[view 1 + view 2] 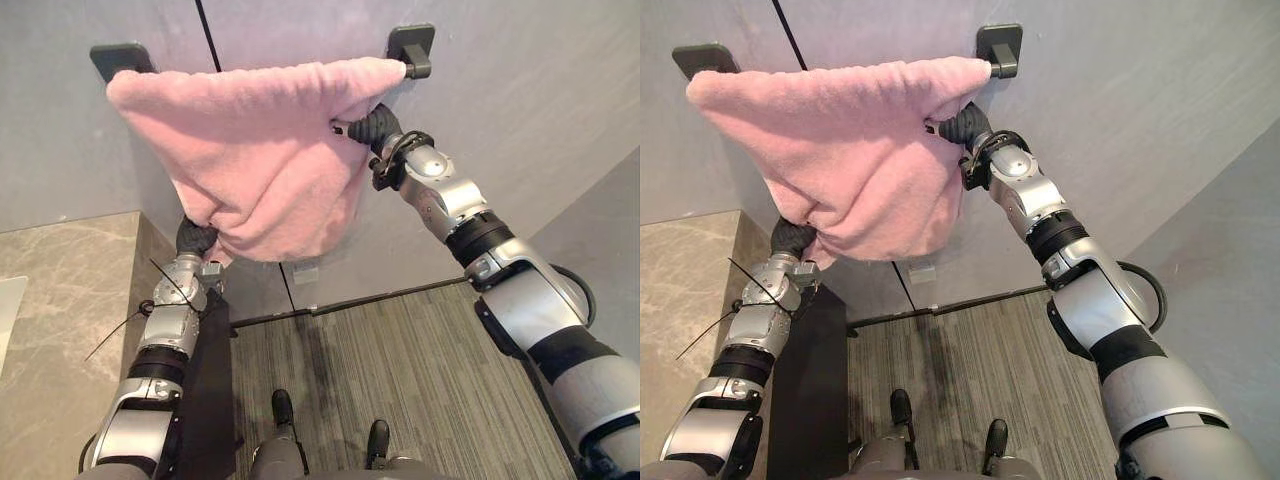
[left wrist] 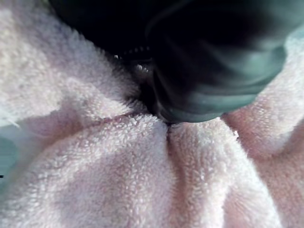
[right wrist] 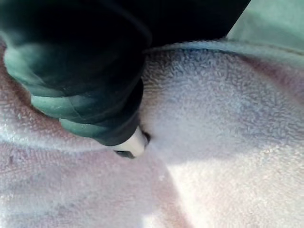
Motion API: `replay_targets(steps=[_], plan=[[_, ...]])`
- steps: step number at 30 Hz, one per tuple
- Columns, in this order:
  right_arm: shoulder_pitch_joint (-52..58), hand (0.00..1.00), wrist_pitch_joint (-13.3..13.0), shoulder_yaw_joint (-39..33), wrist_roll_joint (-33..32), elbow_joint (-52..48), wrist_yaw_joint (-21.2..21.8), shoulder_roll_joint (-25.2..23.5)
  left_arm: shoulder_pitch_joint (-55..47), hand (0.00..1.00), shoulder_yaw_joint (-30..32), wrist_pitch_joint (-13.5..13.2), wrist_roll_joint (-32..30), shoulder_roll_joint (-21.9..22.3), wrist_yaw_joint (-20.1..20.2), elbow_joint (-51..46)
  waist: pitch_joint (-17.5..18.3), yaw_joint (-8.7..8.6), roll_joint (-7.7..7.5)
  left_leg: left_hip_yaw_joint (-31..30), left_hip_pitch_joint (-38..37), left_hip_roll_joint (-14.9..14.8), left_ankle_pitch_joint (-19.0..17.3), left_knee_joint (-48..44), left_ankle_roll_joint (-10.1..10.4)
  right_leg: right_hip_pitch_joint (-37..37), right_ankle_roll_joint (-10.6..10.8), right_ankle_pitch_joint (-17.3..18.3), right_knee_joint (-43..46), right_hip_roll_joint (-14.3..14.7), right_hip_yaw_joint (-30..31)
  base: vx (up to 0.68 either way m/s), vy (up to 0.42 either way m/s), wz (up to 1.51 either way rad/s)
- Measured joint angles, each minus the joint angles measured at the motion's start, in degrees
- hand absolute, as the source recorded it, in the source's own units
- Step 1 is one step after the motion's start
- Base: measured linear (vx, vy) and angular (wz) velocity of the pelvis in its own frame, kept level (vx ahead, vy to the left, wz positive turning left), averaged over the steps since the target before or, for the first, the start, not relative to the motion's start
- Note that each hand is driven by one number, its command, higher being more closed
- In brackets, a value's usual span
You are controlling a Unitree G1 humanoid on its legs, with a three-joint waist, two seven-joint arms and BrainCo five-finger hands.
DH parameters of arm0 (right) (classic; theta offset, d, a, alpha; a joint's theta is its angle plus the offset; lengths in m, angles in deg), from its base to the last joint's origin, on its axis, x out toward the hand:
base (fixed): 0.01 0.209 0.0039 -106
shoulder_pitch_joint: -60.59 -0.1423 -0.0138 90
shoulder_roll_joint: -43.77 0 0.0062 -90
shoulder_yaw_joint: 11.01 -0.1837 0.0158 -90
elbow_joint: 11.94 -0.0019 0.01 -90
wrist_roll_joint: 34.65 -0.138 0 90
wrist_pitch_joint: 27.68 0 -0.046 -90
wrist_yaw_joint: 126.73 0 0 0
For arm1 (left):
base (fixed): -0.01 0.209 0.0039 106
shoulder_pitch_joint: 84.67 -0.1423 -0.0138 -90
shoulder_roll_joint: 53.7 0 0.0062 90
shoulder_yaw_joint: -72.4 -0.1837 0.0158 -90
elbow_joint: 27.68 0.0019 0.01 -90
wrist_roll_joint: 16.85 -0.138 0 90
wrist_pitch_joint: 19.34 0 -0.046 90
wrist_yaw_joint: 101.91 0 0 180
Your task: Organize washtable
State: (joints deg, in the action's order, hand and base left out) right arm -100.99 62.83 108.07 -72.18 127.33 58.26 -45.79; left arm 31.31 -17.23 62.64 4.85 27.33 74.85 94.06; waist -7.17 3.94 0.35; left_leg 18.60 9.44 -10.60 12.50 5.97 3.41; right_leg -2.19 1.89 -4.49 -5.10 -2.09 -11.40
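Towel: We see the pink towel (image 1: 250, 150) hung high on the wall (image 1: 520, 100). Its top edge spans from the left mount (image 1: 120, 58) to the right mount (image 1: 412, 45), and its lower part is gathered to a point at the lower left. Whatever carries it between the mounts is hidden under the cloth.
Left hand: The left hand (image 1: 195, 237) meets the gathered point from below. Its fingers are buried in the cloth and clamp it.
Right hand: The right hand (image 1: 372, 125) sits at the towel's right edge, just below the right mount. Its fingers are closed.
Risk, slip: We judge that a downward tug at the gathered point could drag the towel off its support and drop it to the floor (image 1: 400, 370).
Risk, skew: Pulling on one side alone would likely leave the towel bunched and lopsided.
Risk, snag: The right hand works close to the right mount, so fingers or cloth could catch on it.
Surface: The stone surface (image 1: 60, 320) lies at the lower left, well apart from the towel.
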Motion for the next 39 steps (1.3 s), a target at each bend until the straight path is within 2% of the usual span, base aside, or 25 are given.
replay_targets(steps=[9,10,16,20,31,36,39], plan=[[0.99,1.00,-0.09,0.00,2.15,0.01,0.23,-0.42,0.32,1.00,0.04,0.00,0.00,0.01,-0.12,2.22,0.00,-0.06,0.01,-0.11,-0.45,-0.12,0.09,0.00,0.08,0.30,-0.02,0.02,0.08,0.08,0.22,0.02,-0.007,-0.01],[1.73,0.00,-0.15,0.00,2.15,0.01,0.26,-0.48,0.32,0.00,0.04,0.02,0.00,0.00,-0.14,2.64,0.00,-0.06,0.01,-0.19,-0.58,-0.16,0.09,0.01,0.08,0.43,-0.04,0.03,0.13,0.10,0.20,0.00,0.000,0.00],[2.73,0.00,-0.30,0.02,2.24,0.01,0.17,-0.53,0.33,0.00,0.05,0.04,0.01,0.00,-0.68,3.44,0.00,-0.08,0.01,-0.54,-0.61,-0.17,-0.16,0.02,0.32,0.56,-0.05,0.03,0.17,0.11,0.04,0.00,0.000,0.00],[4.03,0.00,-1.42,0.01,2.40,0.00,0.04,-0.51,0.33,0.00,0.34,0.09,0.02,-0.04,-0.80,4.11,0.00,-0.03,0.00,-0.81,-0.61,-0.13,-0.15,0.02,0.31,0.81,-0.04,0.03,0.02,0.11,-0.37,0.00,0.000,0.03],[5.17,0.00,-1.50,-0.50,3.81,-0.08,0.01,-0.10,0.33,0.00,1.30,0.08,0.14,-0.57,-0.92,4.04,0.06,-0.05,-0.04,-0.91,-0.65,-0.01,0.10,0.00,0.09,1.00,-0.04,0.03,0.00,0.06,-0.55,0.00,0.000,0.00],[9.97,0.00,-1.38,-4.75,3.80,-3.08,-0.22,2.58,0.25,0.00,7.35,-0.03,0.22,-0.86,-2.69,-1.11,0.10,0.01,-0.10,-1.02,-1.09,0.06,0.09,0.00,0.09,1.81,-0.04,0.03,-0.13,0.06,-0.95,0.00,-0.002,0.03],[13.98,0.00,-1.20,-8.28,3.88,-5.38,-0.48,6.17,-0.31,0.00,11.99,-0.30,0.32,-3.57,-4.55,-5.42,0.14,0.03,-0.15,-1.00,-1.24,0.04,0.06,0.00,0.11,1.97,-0.04,0.04,-0.16,0.07,-0.97,0.00,-0.001,0.01]])
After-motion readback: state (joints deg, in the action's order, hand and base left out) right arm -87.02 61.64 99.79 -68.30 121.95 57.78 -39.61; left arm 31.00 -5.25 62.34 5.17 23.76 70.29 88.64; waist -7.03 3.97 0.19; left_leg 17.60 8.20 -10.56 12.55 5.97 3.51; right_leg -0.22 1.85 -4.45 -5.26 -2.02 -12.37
